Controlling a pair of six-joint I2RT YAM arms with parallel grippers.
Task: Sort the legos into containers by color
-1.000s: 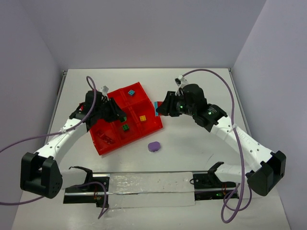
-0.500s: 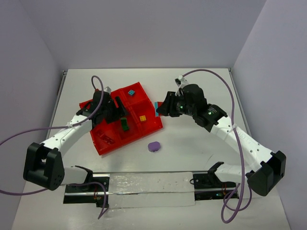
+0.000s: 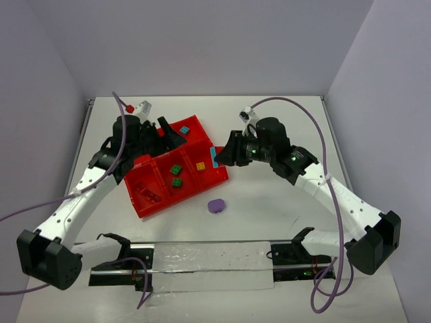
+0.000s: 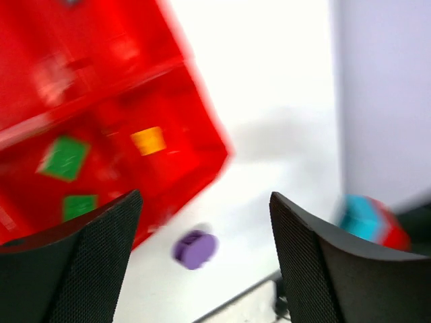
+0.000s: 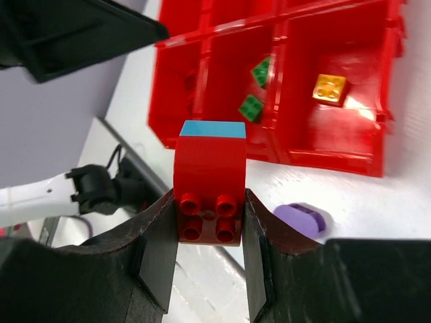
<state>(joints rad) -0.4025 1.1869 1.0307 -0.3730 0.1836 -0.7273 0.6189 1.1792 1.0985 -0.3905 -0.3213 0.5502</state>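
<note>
The red tray (image 3: 145, 205) of square containers lies left of centre. Two green legos (image 3: 176, 175) share its near middle container, a yellow lego (image 3: 200, 165) sits in the near right one and a teal lego (image 3: 184, 129) in a far one. My left gripper (image 3: 167, 133) hovers open and empty over the tray's far side; in its wrist view the left gripper (image 4: 204, 196) frames bare table and a purple lego (image 4: 195, 247). My right gripper (image 5: 209, 202) is shut on a red lego (image 5: 209, 161) with a teal piece on its far end, just right of the tray (image 5: 337, 158).
The purple lego (image 3: 216, 205) lies loose on the white table in front of the tray. A red lego (image 3: 151, 195) rests in the near left container. Walls close in the table on three sides, and a clear strip (image 3: 209, 266) runs between the arm bases.
My left gripper opened, left a second green lego in the near middle container, and drew back up toward the tray's far left. The right arm barely moved, still gripping its red lego.
</note>
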